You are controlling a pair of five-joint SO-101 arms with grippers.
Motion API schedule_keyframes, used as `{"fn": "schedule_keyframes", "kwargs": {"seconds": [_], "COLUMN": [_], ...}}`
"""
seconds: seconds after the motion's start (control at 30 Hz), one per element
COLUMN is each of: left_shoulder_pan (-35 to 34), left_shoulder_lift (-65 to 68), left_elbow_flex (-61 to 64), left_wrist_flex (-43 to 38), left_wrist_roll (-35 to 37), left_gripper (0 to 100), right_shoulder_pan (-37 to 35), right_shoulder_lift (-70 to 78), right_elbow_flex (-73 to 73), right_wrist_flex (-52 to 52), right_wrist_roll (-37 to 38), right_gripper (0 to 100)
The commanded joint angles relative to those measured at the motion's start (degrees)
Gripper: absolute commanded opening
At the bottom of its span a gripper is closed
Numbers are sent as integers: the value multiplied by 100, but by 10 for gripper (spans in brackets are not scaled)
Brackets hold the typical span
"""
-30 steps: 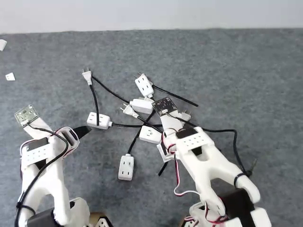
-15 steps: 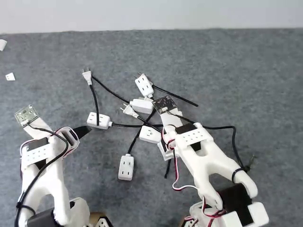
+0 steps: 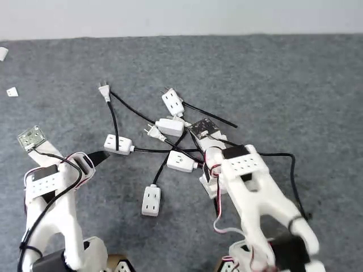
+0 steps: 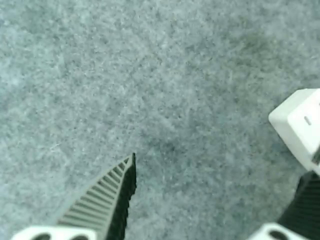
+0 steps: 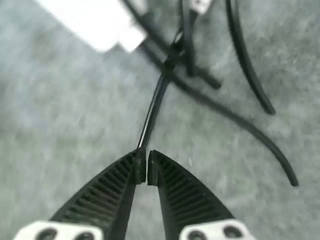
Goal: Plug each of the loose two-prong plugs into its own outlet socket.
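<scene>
Several white outlet blocks joined by black cords lie tangled on grey carpet: one block (image 3: 118, 144) at the left, one (image 3: 180, 161) in the middle, one (image 3: 151, 201) nearer the arms. Loose two-prong plugs lie at the far left (image 3: 104, 90) and mid-tangle (image 3: 150, 131). My left gripper (image 3: 96, 158) sits just beside the left block (image 4: 300, 125); it is open (image 4: 220, 167) over bare carpet. My right gripper (image 3: 207, 170) is low at the tangle's right side, shut (image 5: 142, 165) on a thin black cord (image 5: 152, 112) that runs away from its tips.
Another white block with prongs (image 3: 172, 102) lies at the back of the tangle. Two small white scraps (image 3: 12, 92) lie at the far left. Open carpet (image 3: 295, 90) stretches to the right and back, ending at a pale wall.
My right arm has shifted to the right with the black cord in its gripper, dragging the cord's loop along. The left arm and the outlet blocks have stayed put.
</scene>
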Motion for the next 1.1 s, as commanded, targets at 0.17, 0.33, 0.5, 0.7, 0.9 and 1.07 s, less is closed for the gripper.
{"fn": "schedule_keyframes", "kwargs": {"seconds": [0.17, 0.33, 0.5, 0.7, 0.9, 1.07], "left_shoulder_pan": [-9, -9, -9, -9, -9, -9], "left_shoulder_lift": [9, 9, 9, 9, 9, 9], "left_elbow_flex": [-268, -268, -268, -268, -268, -268], "left_wrist_flex": [44, 44, 44, 35, 35, 26], "left_wrist_roll": [-18, -18, -18, -18, -18, -18], "left_gripper": [456, 456, 456, 456, 456, 456], "right_shoulder_pan": [1095, 734, 277, -233, -549, -567], "right_shoulder_lift": [-2290, -2062, -1341, -980, -866, -602], "right_elbow_flex": [-651, -519, 62, 659, 1064, 1073], "right_wrist_flex": [1807, 1895, 804, -127, -549, -585], "right_wrist_roll": [1275, 686, 44, -422, -686, -659], "right_gripper": [9, 56, 184, 128, 105, 105]}}
